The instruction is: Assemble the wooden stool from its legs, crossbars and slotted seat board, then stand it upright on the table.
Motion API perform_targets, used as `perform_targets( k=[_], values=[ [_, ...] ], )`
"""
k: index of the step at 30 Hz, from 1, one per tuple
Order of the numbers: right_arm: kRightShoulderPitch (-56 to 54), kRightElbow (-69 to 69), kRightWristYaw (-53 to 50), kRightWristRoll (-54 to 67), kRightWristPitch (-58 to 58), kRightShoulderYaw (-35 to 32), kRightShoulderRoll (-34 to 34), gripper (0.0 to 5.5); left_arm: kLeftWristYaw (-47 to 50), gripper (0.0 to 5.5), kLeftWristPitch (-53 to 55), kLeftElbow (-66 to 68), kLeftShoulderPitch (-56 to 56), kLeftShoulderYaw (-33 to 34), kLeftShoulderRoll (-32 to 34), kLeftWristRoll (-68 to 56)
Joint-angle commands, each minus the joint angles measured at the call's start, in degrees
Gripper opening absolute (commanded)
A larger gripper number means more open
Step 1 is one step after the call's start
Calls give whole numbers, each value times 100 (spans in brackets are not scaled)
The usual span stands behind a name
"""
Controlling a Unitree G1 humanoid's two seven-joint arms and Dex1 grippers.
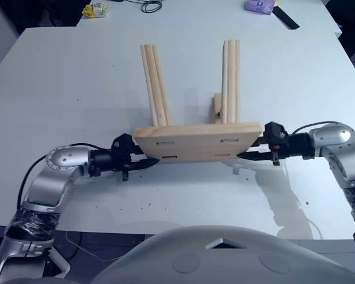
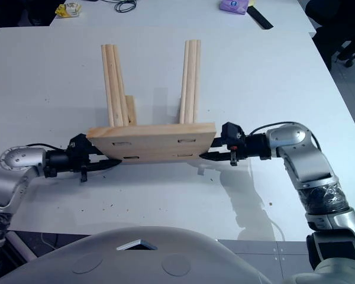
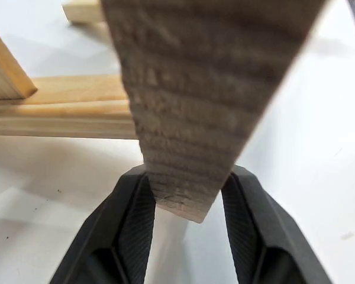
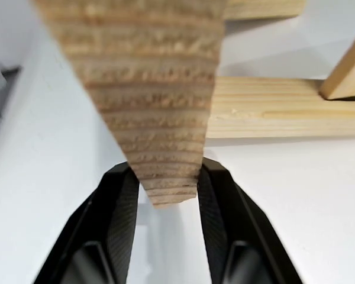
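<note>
Farther back, a yellow packet (image 1: pixel 95 9) and purple pack (image 1: pixel 260 6) lie on another surface (image 1: pixel 195 16); left gripper (image 1: pixel 143 164) and right gripper (image 1: pixel 248 155) fingers clench the seat board (image 1: pixel 198 142) of the sideways stool (image 1: pixel 155 83).

- Head views: illumination is bright and even, coming from overhead. The white table (image 1: pixel 77 89) reads uniformly light, with no blown-out patch.
- Shadows on the table are soft and pale. A faint band lies just near of the seat board (image 1: pixel 198 142), and a weaker grey patch lies between the legs (image 1: pixel 154 83).
- The room beyond the table's far edge is dark only at the sides.
- Left wrist view: the board's end face at the left gripper (image 3: pixel 189 177) is in shade and looks grey-brown. The table behind it is near white.
- Right wrist view: the end face at the right gripper (image 4: pixel 165 168) is lit and warm-toned. The black fingers (image 4: pixel 121 213) carry a dull sheen.
</note>
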Motion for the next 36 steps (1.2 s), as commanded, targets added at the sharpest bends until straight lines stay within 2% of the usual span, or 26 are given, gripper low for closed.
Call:
perform_targets(
  k=[1, 3, 5, 8, 13, 17, 19, 21, 23, 29, 32, 36],
  values=[
    [-928, -560, -1015, 1537, 2350, -944, 241, 138, 991, 159, 1711, -834, -464, 941, -249, -2520],
    [-1282, -700, -1544, 2143, 3445, -1499, 465, 140, 1960, 159, 2123, -839, -895, 1355, -329, -3827],
    [-1645, -749, -1979, 2506, 4384, -2110, 822, 142, 2974, 159, 2068, -757, -1179, 1541, -278, -5076],
    [-2337, -838, -2369, 1876, 5841, -3171, 1767, 145, 4579, 159, 1392, -812, -1365, 1501, -221, -6660],
    [-2194, -1089, -3684, 1988, 6018, -3772, 2750, 149, 6994, 160, -116, -1204, -1352, 1350, -757, -8023],
    [-2081, -1235, -4917, 2200, 6018, -4337, 3639, 149, 8286, 160, -792, -1428, -1326, 1371, -1249, -8223],
    [-2218, -1425, -5637, 2124, 6018, -4748, 4354, 150, 8974, 160, -1130, -1527, -1353, 1375, -1599, -8232],
    [-1486, -1130, -8589, 5690, 3873, -3617, 3616, 150, 9520, 160, -1478, -1551, -1399, 1381, -1877, -8229],
    [-1395, -1037, -10477, 7404, 2578, -3148, 3548, 150, 9911, 160, -1829, -1594, -1485, 1492, -2075, -8211],
    [-2406, -1271, -12605, 8375, 861, -3093, 4056, 150, 10995, 160, -2651, -1702, -2102, 1817, -2536, -8031],
    [-2942, -1321, -13125, 8587, 333, -3195, 4192, 150, 11621, 160, -2970, -1694, -2440, 1967, -2747, -7898],
    [-3095, -1385, -13809, 8469, -62, -3310, 4452, 151, 12231, 160, -3185, -1732, -2725, 2126, -3001, -7594]
  ],
)
